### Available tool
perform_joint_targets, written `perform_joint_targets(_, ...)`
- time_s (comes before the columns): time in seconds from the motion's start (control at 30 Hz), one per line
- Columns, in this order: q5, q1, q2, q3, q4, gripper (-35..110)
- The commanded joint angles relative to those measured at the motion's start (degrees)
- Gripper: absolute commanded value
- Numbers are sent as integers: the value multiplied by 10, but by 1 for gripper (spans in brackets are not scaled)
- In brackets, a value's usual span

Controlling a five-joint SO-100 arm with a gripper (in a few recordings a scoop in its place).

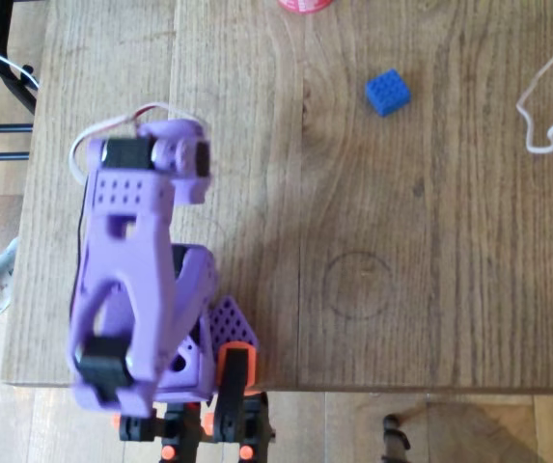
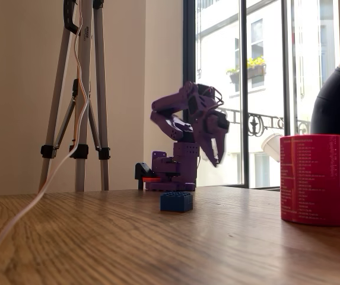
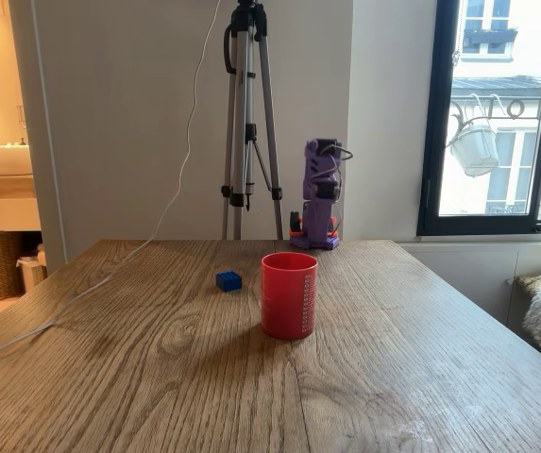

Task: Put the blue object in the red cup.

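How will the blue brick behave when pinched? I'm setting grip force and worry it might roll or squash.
The blue brick looks like rigid moulded plastic, so it probably won't squash. Its flat sides and base resting on the table suggest it will slide rather than roll if nudged. Being small, it is likely light, and smooth faces might slip from a loose pinch.

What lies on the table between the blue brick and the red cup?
Nothing: in a fixed view, bare wood separates the blue brick from the red cup.

Wood table (image 3: pixel 157 377), tripod (image 3: pixel 248 113), beige wall, bright window (image 3: pixel 506 113).
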Motion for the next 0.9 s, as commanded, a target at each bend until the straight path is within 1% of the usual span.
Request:
perform_joint_targets(0.0, 167, 47, -504, -560, 51, 1)
perform_joint_targets(0.13, 201, 78, -573, -632, 14, 1)
perform_joint_targets(0.3, 214, 83, -642, -710, 6, 1)
perform_joint_targets(0.43, 230, 109, -684, -752, 4, 1)
perform_joint_targets(0.7, 186, 186, -736, -764, -47, 0)
perform_joint_targets(0.87, 152, 222, -737, -758, -74, 0)
